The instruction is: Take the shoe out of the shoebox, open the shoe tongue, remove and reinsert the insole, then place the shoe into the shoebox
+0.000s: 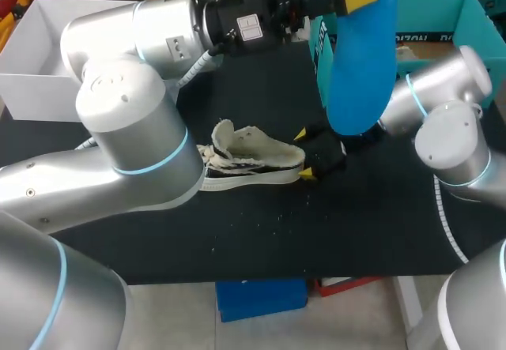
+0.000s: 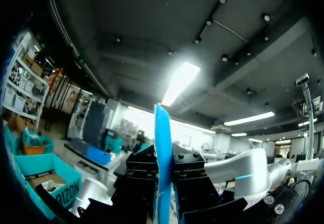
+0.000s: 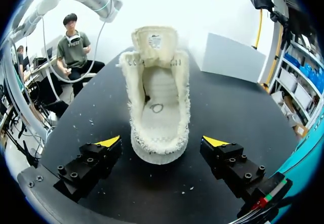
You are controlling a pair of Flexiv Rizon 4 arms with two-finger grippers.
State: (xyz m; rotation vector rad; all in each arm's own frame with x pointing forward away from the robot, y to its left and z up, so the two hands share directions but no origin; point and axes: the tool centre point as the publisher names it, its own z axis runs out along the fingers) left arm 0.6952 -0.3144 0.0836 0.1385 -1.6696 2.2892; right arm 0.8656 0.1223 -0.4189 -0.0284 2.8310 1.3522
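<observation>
Insole (image 1: 360, 65) pinched aloft in left gripper (image 2: 163, 158); right gripper (image 3: 163, 143) low, splayed wide astride shoe (image 3: 157, 102).

Bright, even overhead light, soft shadow beneath the shoe (image 1: 254, 159) on the dark table (image 1: 237, 235).

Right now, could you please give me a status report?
Left gripper shut on blue insole, held high. Right gripper open around shoe heel. Nothing blocking.
</observation>
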